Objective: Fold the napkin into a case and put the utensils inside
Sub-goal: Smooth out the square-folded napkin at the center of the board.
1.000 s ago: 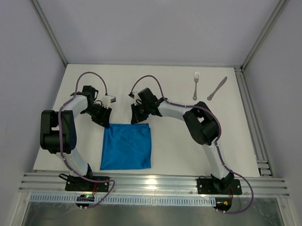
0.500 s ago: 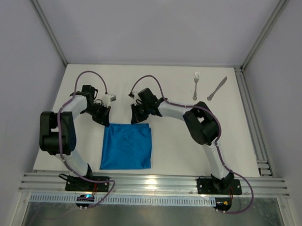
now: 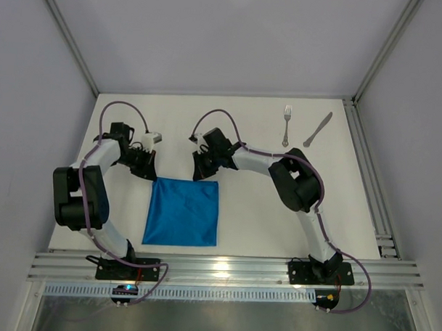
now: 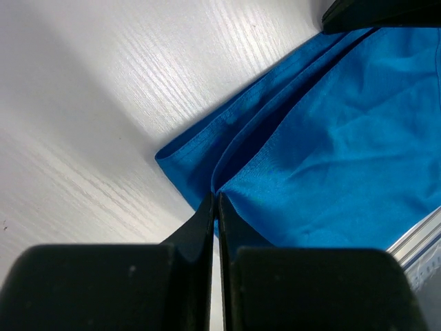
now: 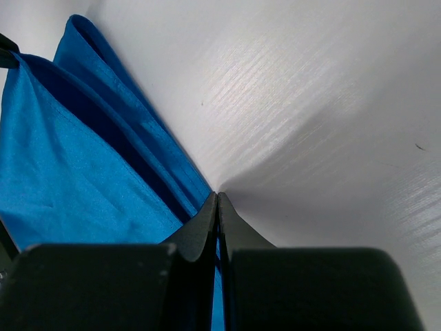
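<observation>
A white table (image 3: 263, 210) sits inside a grey-walled enclosure. The blue napkin (image 3: 181, 211) lies flat on it, spreading from both grippers toward the arm bases. The left gripper (image 4: 216, 200) has its fingers pressed together, pinching the napkin's far left corner. The right gripper (image 5: 218, 196) has its closed fingers on the far edge, short of the far right corner. The fork (image 3: 286, 126) and knife (image 3: 317, 130) lie near each other, well to the right of the right gripper.
</observation>
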You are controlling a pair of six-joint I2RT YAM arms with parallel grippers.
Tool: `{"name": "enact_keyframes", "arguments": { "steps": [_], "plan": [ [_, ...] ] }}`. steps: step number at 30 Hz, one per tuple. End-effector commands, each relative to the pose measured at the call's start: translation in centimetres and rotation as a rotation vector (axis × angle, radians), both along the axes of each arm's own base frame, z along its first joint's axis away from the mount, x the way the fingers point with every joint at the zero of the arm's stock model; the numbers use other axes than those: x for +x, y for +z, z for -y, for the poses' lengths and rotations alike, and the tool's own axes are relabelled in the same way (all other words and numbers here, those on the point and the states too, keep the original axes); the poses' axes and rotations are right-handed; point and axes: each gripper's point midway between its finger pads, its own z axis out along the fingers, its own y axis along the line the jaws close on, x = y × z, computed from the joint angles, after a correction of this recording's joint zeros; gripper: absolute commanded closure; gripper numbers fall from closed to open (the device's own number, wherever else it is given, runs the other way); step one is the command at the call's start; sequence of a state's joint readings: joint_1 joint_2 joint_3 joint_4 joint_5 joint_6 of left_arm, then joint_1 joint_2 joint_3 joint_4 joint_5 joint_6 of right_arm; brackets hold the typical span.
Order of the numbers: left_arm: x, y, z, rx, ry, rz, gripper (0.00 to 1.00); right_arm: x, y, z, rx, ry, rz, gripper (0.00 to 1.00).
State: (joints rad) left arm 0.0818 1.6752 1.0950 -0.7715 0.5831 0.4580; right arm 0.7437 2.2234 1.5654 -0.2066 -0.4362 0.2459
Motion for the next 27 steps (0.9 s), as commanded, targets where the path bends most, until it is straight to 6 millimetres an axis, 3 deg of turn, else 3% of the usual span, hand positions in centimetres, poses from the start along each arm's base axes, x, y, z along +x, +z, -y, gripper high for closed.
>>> {"name": "enact_keyframes", "arguments": {
  "steps": [1, 19, 27],
  "plan": [
    [2.1, 0.7, 0.0, -0.034, 0.020, 0.063, 1.00, 0.5, -0.8, 1.4, -0.062, -0.005, 0.015, 0.96],
    [4.5, 0.0, -0.6, -0.046, 0.099, 0.103, 1.00, 0.5, -0.8, 1.8, -0.062, 0.016, 0.016, 0.96],
    [4.7, -0.4, -0.4, -0.055, 0.097, 0.086, 1.00, 1.6, 1.4, 1.3, -0.038, 0.000, 0.049, 0.94]
  ]
}}
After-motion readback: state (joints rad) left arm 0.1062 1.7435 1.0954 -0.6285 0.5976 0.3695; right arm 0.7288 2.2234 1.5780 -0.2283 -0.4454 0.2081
